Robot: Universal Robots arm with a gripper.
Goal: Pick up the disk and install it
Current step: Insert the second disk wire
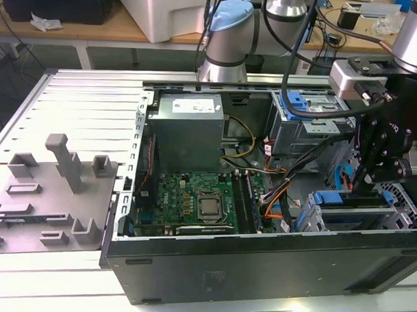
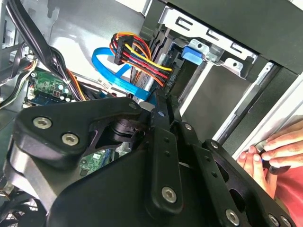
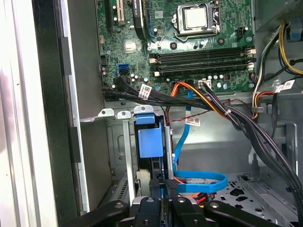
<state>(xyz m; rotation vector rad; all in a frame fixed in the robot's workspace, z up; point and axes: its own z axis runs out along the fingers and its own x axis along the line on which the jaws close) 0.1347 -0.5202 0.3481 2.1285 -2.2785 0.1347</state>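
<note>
In the exterior view an open computer case [image 1: 191,265] lies on its side on a slatted table [image 1: 73,96], with the motherboard [image 1: 193,200] and power supply [image 1: 189,128] exposed; the gripper [image 1: 367,181] hangs low at the exterior view's right end of the case, just above the lower drive cage [image 1: 343,215], where the blue edge of the disk [image 1: 354,198] runs along the cage top; a second cage [image 1: 309,122] with a blue tab sits further back; a grey fixture plate [image 1: 49,198] lies on the table at the exterior view's left. In the second wrist view the black gripper [image 2: 160,113] reaches toward the cage [image 2: 208,42], its fingers drawn close together on a thin dark edge with a blue spot, apparently the disk's carrier; a blue flat cable [image 2: 118,78] and a bundle of coloured wires [image 2: 142,54] lie behind; a person's hands hold a small dark object beyond the case. In the first wrist view the fingertips [image 3: 163,189] pinch the disk [image 3: 150,142], which stands edge-on and partly down in the cage slot, blue carrier uppermost; the blue cable [image 3: 199,182] loops just beside it, and the motherboard [image 3: 180,42] lies beyond.
</note>
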